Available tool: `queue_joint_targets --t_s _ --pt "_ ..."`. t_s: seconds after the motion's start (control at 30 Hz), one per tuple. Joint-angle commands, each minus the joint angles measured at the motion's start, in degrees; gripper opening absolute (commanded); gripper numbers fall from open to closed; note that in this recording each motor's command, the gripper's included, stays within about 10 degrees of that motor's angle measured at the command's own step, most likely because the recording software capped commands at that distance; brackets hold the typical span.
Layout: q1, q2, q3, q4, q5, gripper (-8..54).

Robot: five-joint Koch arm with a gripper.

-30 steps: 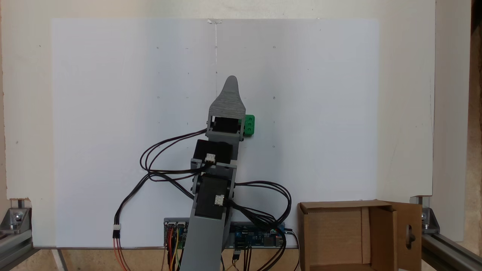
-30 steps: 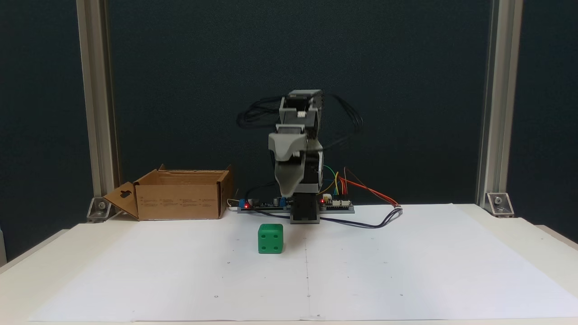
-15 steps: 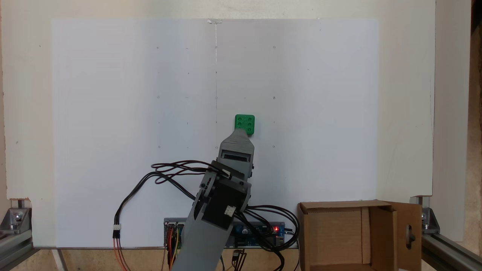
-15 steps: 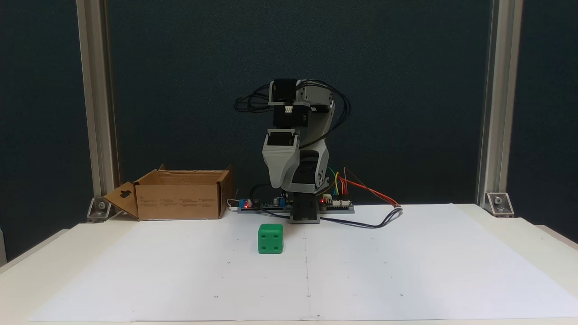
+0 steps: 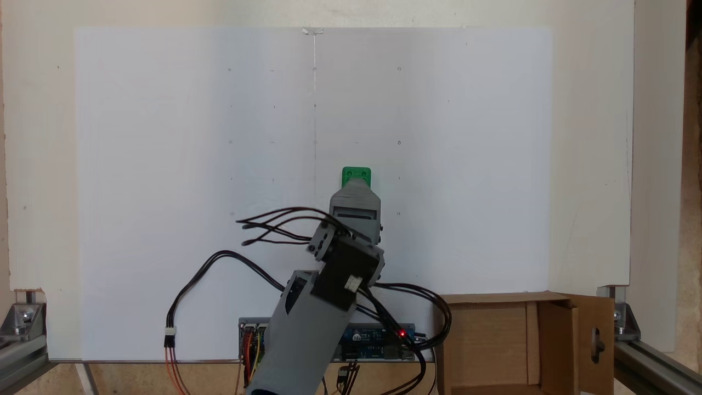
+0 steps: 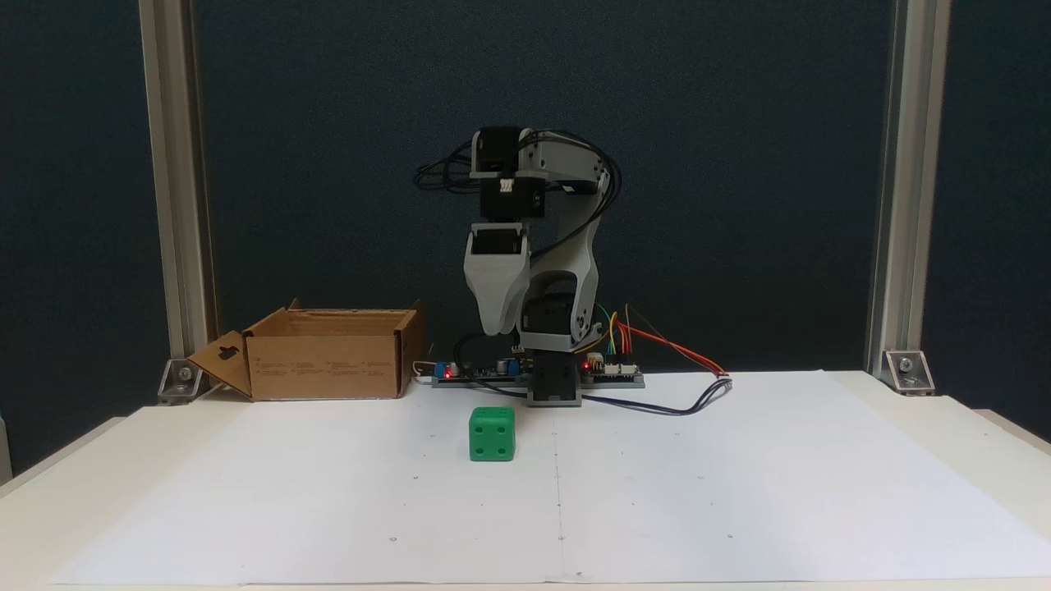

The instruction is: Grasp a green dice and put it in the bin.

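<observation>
Robotics lab bench, aluminium frame posts (image 6: 171,180), dark backdrop, exposed controller boards (image 6: 612,371) (loose wiring), marked white sheet (image 5: 164,164)

Green dice (image 5: 356,174) half hidden under gripper (image 5: 355,186); jaw gap unreadable; bin (image 5: 493,351) cut off below.

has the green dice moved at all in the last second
No. The green dice sits at the same spot on the white paper, just left of its centre line, as before.
</observation>
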Motion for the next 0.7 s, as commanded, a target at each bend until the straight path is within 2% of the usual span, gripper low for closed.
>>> queue_joint_targets --t_s 0.0,0.33,0.67 --pt "-0.53 -1.41 -4.57 0.97 -3.43 45.1" --pt "-0.79 -9.32 -16.7 7.65 0.62 45.0" --pt "-3.78 -13.71 -18.02 6.94 2.99 45.0"
